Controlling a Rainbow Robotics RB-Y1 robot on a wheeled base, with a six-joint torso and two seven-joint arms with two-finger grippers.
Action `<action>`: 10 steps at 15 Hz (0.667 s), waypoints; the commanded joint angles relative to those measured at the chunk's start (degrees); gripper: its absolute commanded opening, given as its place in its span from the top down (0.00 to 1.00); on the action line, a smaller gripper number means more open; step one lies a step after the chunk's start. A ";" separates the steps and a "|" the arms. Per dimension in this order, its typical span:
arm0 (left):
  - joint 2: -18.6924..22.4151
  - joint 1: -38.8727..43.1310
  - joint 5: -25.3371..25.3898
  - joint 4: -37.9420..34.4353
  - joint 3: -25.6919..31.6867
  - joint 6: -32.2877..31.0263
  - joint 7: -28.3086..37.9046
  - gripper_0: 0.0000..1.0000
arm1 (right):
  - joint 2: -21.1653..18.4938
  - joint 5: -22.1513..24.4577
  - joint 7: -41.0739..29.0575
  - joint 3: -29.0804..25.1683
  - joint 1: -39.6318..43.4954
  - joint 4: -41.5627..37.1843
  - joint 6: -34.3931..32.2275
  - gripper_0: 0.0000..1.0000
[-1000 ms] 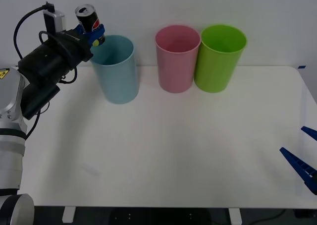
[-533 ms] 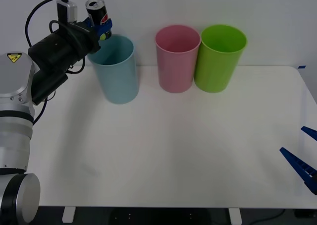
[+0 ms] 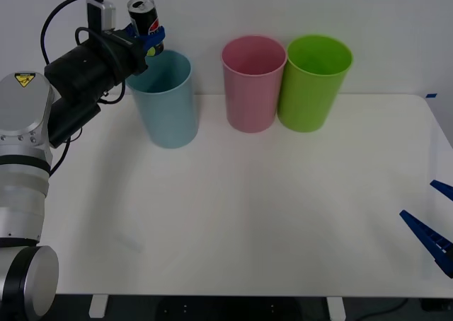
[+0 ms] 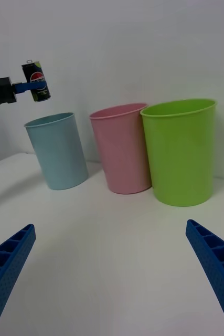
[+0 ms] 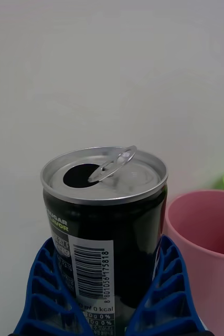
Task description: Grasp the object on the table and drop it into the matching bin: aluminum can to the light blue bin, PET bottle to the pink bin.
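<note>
At the upper left of the front view, the left gripper is clamped around the aluminum can, upright just above the light blue bin. The right gripper waits spread open at the lower right table edge.

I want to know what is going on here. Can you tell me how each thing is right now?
aluminum can: opened, upright, held above the rim of the light blue bin.
left hand: shut on the can.
right hand: open, well above the table.
light blue bin: upright, open top.
pink bin: upright, open top.
green bin: upright, open top.
</note>
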 commanded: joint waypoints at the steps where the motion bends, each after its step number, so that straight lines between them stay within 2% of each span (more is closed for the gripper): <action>1: 0.00 0.08 0.01 -0.01 0.00 0.08 -0.24 0.18 | 0.00 0.00 0.00 0.00 0.00 0.00 0.00 0.00; 2: 0.09 0.08 0.01 -0.01 0.00 0.17 -0.24 0.00 | 0.00 0.00 0.00 0.00 0.00 0.00 0.00 0.00; 10: 0.00 0.08 0.45 -0.01 -0.44 0.08 -0.07 0.00 | 0.00 0.00 0.00 0.00 0.00 0.00 0.00 0.00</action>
